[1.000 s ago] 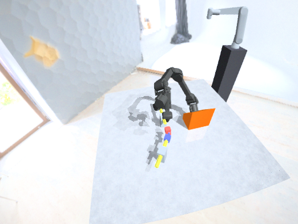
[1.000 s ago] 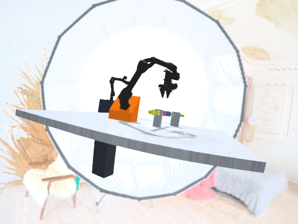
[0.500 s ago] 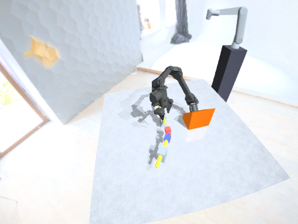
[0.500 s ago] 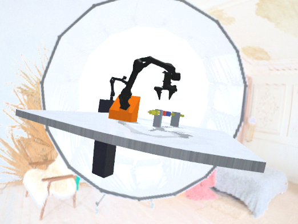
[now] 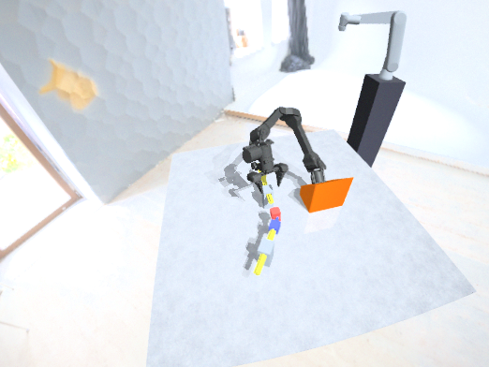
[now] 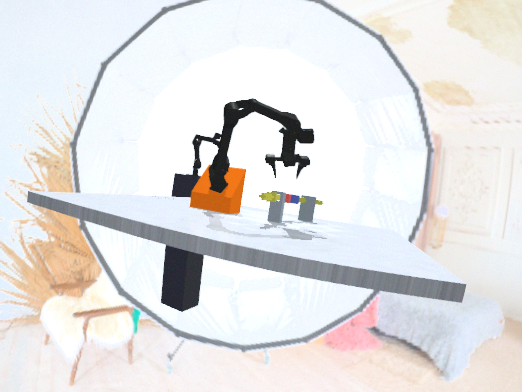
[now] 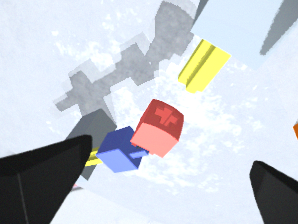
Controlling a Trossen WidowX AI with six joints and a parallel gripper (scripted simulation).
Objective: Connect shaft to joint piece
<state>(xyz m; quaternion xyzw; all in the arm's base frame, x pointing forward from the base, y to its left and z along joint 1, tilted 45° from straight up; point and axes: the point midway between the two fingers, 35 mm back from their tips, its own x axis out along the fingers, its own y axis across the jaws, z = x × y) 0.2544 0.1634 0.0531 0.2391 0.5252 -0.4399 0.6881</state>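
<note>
The red joint piece (image 5: 275,213) (image 6: 288,198) (image 7: 160,127) is hinged to the blue piece (image 5: 274,226) (image 6: 295,199) (image 7: 120,150) on the fixed yellow shaft (image 5: 259,265) (image 6: 320,202), which its grey block (image 5: 266,246) (image 6: 307,210) (image 7: 95,132) carries. Its cross-shaped opening faces roughly towards the second yellow shaft (image 5: 270,198) (image 6: 269,196) (image 7: 205,66); exact alignment is hard to tell. A gap separates them. The second block (image 6: 276,210) (image 7: 240,25) carries that shaft. My gripper (image 5: 271,188) (image 6: 286,177) (image 7: 170,155) is open and empty, above the shafts, touching nothing.
My arm stands on an orange wedge base (image 5: 328,196) (image 6: 215,201) beside the blocks. A grey table top (image 5: 211,304) (image 6: 125,215) carries everything. Another arm (image 5: 395,42) stands on a dark pedestal (image 5: 375,112) (image 6: 182,280) beyond the table edge.
</note>
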